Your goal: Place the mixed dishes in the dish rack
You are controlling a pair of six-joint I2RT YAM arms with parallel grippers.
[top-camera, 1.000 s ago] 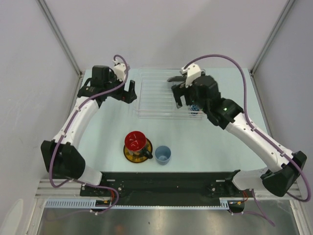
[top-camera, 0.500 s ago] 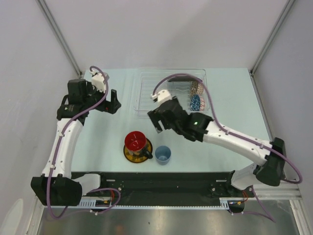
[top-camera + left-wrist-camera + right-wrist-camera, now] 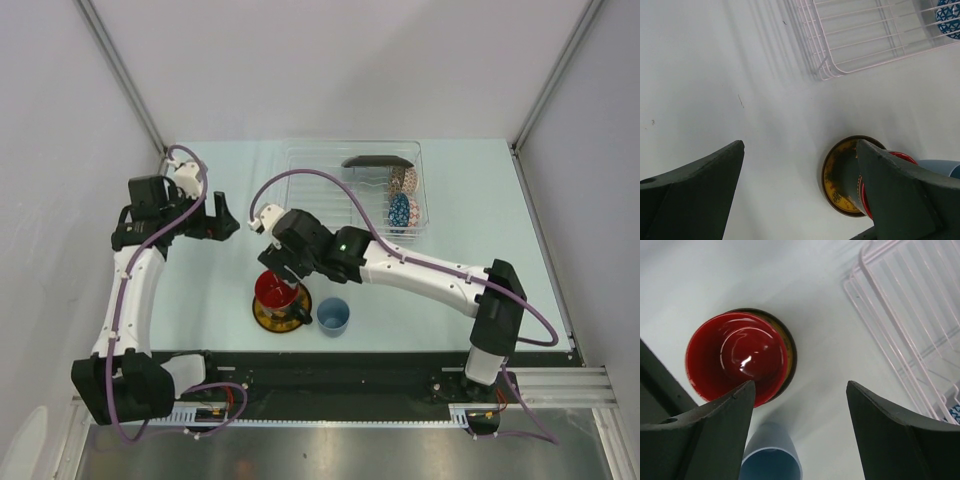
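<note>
Black fingers of the right gripper (image 3: 800,387) spread wide, holding nothing, above the dark red-lined mug (image 3: 737,357) on its yellow-brown saucer (image 3: 789,351). The light blue cup (image 3: 770,460) stands just beside, the dish rack (image 3: 900,315) well apart. Off to its side, the left gripper (image 3: 800,145) gapes empty over the table (image 3: 715,75).

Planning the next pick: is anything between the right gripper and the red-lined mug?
Nothing visible. The open right gripper hangs above the mug, which sits on the saucer; the light blue cup stands alongside.
</note>
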